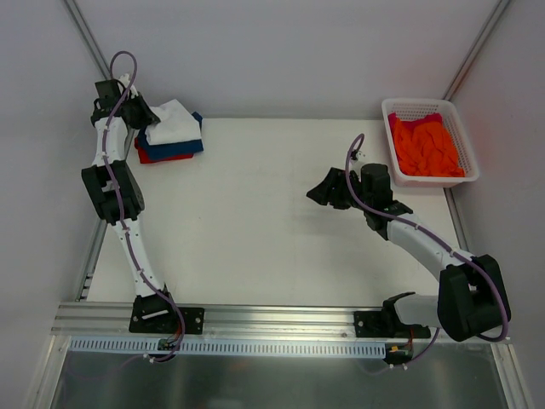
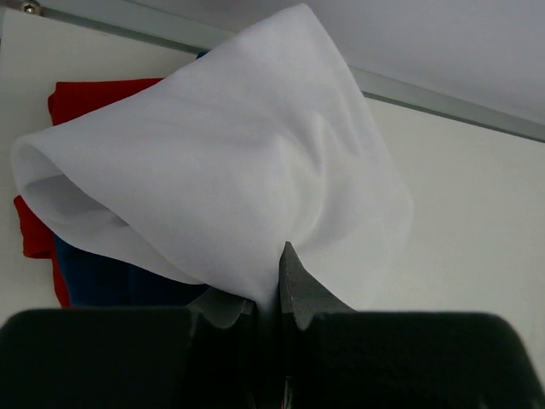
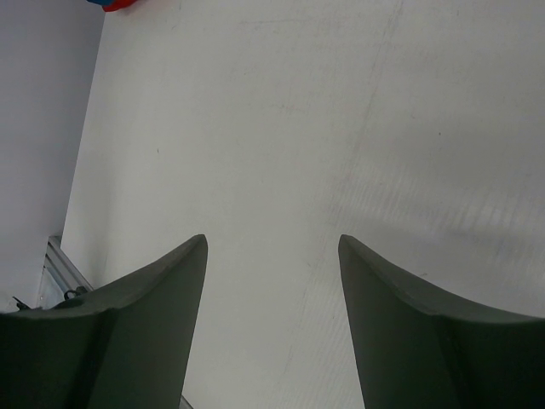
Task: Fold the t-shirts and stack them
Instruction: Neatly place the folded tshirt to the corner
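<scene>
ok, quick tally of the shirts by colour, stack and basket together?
white tee: 1
blue tee: 1
red tee: 1
orange tee, bunched in the basket: 1 that I can make out
Total: 4

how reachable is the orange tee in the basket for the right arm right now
Probably yes: the right pincer is open and empty over bare table, the orange tee lies uncovered in the open-topped basket on that arm's side, and nothing stands between them.
</scene>
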